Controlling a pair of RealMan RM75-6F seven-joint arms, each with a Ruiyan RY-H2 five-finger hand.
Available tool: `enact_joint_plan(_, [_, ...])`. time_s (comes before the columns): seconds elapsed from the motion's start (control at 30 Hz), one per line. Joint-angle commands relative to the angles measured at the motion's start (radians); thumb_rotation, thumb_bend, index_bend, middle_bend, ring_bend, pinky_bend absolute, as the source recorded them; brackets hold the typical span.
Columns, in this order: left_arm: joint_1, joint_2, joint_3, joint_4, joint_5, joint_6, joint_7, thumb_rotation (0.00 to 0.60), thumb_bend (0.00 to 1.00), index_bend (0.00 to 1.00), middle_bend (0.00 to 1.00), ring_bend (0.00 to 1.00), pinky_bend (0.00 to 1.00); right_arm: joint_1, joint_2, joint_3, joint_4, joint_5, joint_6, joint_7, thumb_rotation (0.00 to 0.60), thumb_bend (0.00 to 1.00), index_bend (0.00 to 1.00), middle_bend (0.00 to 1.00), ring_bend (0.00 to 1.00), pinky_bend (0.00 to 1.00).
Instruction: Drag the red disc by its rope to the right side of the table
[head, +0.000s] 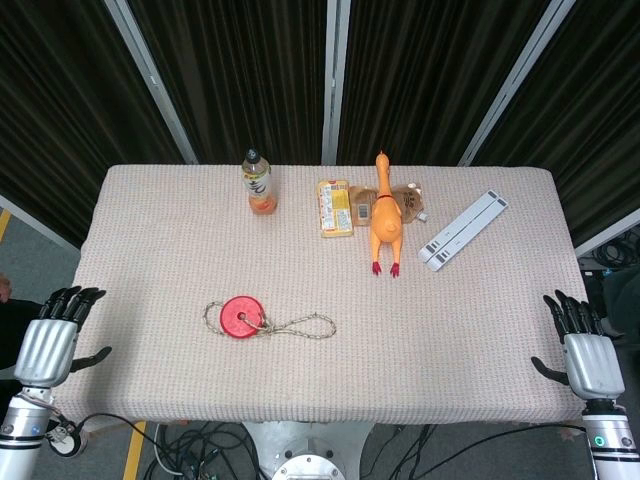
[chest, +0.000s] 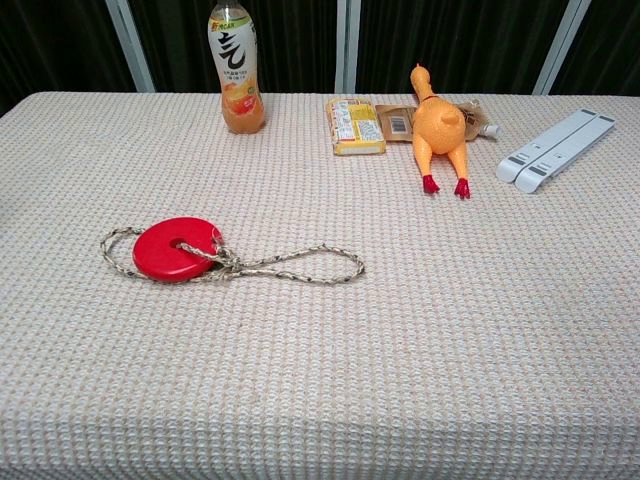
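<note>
The red disc (head: 241, 316) (chest: 177, 248) lies flat on the left-centre of the table. A speckled rope (head: 300, 326) (chest: 300, 266) is threaded through its hole, with a small loop to the left and a longer loop stretching right. My left hand (head: 55, 335) hangs off the table's left edge, fingers spread, holding nothing. Off the right edge sits my right hand (head: 585, 352), fingers apart and empty. Both hands are far from the rope. The chest view shows neither hand.
Along the far side stand a drink bottle (head: 258, 184) (chest: 236, 70), a yellow snack packet (head: 335, 207) (chest: 354, 126), a rubber chicken (head: 384, 216) (chest: 438, 126) and a white folded stand (head: 463, 231) (chest: 555, 150). The beige table cloth (head: 450, 330) covers the table.
</note>
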Motion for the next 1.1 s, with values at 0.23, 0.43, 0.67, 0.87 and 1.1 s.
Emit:
enact_joint_plan(0.23, [0.001,0.002,0.002,-0.002,-0.001,-0.002,0.004,0.600,0.02,0.19,0.17,0.12,0.15,0.005,0.003,-0.002,-0.001,-0.009,-0.003,-0.002,0.600,0.07,0.00,0.00,0.00,0.00])
enact_joint_plan(0.43, [0.000,0.003,0.003,-0.004,-0.002,-0.006,0.002,0.600,0.02,0.19,0.17,0.12,0.15,0.032,0.021,0.000,-0.034,-0.042,-0.010,-0.028,0.600,0.07,0.00,0.00,0.00,0.00])
enact_joint_plan(0.67, [0.004,0.001,0.004,0.002,-0.005,-0.003,0.002,0.600,0.02,0.19,0.17,0.12,0.15,0.171,0.097,0.001,-0.172,-0.184,-0.111,-0.146,0.600,0.07,0.00,0.00,0.00,0.00])
enact_joint_plan(0.87, [0.006,-0.002,0.002,0.001,-0.014,-0.007,0.011,0.600,0.02,0.19,0.17,0.12,0.15,0.327,0.128,0.014,-0.325,-0.221,-0.332,-0.305,0.600,0.07,0.00,0.04,0.00,0.00])
enact_joint_plan(1.1, [0.014,0.002,-0.002,0.014,-0.031,-0.003,-0.003,0.600,0.02,0.19,0.17,0.12,0.15,0.480,0.067,0.038,-0.414,-0.143,-0.589,-0.456,0.600,0.10,0.00,0.07,0.00,0.00])
